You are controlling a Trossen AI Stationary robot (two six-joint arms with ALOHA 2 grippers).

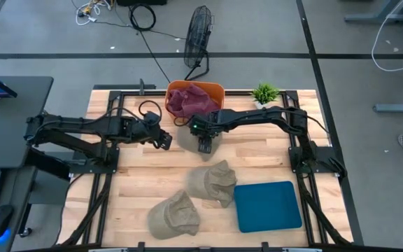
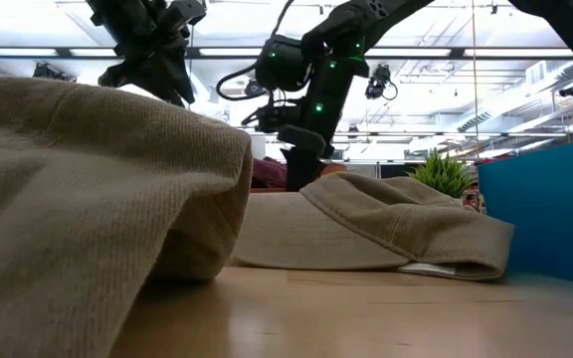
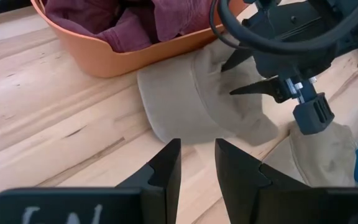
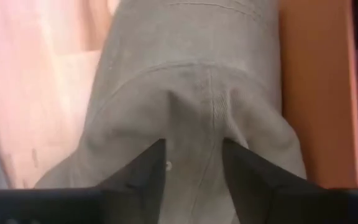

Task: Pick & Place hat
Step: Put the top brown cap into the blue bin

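On the hat [image 1: 189,141], right gripper [image 1: 206,145]

Bare table [image 1: 257,150] centre-right, orange basket [image 1: 219,89] against rear hat [image 1: 189,142], blue tray [image 1: 268,205] front-right

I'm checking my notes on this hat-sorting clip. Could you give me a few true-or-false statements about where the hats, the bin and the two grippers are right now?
1. The orange bin holds dark red cloth. True.
2. The right gripper is over the tan hat beside the bin. True.
3. The blue tray has a hat lying on it. False: the tray is empty; the nearest hat lies on the wood beside it.
4. The left gripper is shut on a hat. False: it is open and empty, left of the hat beside the bin.
5. Two more tan hats lie nearer the table's front; one is the front-left hat. True.
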